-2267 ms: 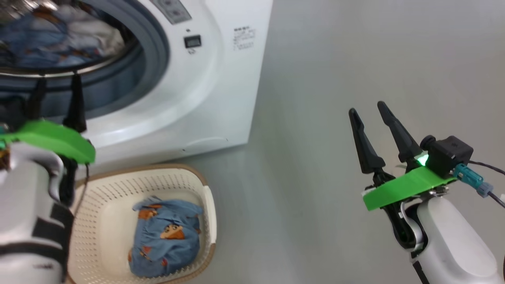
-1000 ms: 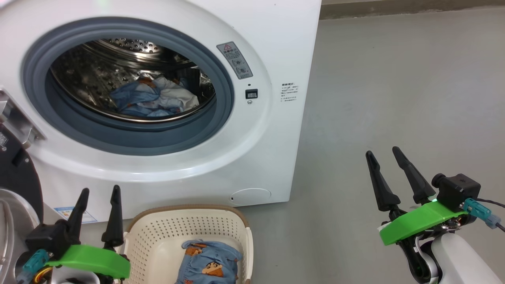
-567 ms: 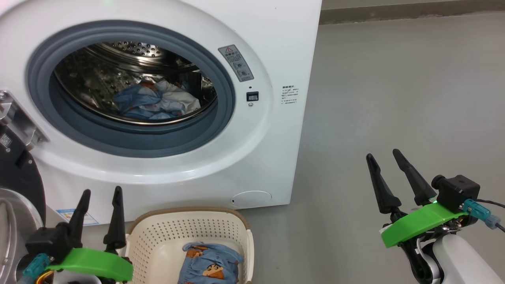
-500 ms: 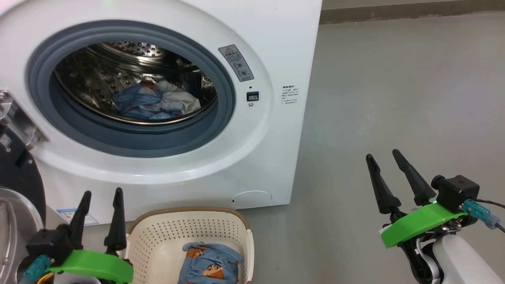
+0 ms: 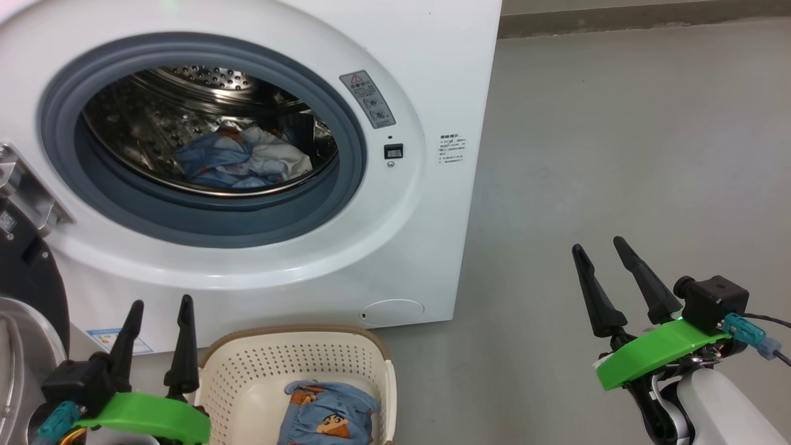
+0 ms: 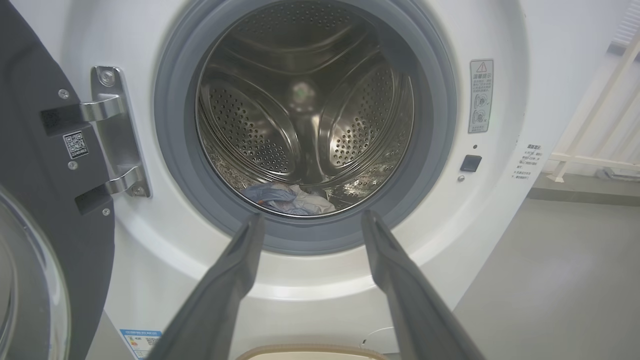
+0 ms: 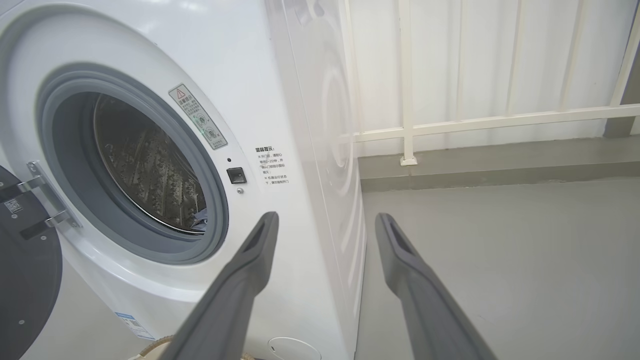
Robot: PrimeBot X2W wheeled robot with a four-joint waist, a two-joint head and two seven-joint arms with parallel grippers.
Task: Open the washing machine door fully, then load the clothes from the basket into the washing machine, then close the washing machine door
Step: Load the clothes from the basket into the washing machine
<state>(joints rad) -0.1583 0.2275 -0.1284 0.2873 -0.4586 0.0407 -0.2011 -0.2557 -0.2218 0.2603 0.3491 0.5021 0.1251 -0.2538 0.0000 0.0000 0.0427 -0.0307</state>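
Currently, the large round washing machine door (image 6: 25, 175), a glossy black rim around clear glass, stands swung wide on its steel hinge (image 6: 112, 135) at the left of the big white front-loading washing machine (image 5: 432, 62). This leaves the perforated steel drum (image 6: 260, 135) exposed inside the grey-blue rubber ring (image 5: 204, 228). A heap of light blue and cream-white clothes (image 5: 241, 161) lies at the bottom of the drum. One light blue garment (image 5: 324, 411), printed with cartoon faces, lies in the small cream-white perforated plastic basket (image 5: 247, 383). The basket stands on the grey floor (image 5: 618, 123) just in front of the machine, below the opening.

The left gripper (image 5: 160, 303) hovers just beside the left wall of the basket, jaws spread and empty. The right gripper (image 5: 598, 245) hangs well apart over bare floor, jaws likewise spread and empty.

Handling notes, as judged:
- The garment looks soft, light and limp; expect it to drape and trail when lifted.
- Take hold at the bunched fold near its middle, gathering several layers; a pinch at one edge risks a hem dragging over the basket rim.
- The basket appears light and may shift if the jaws catch its wall.
- Carry the cloth past the rubber ring before letting go.
- The door is rigid; push at the rim opposite the hinge.
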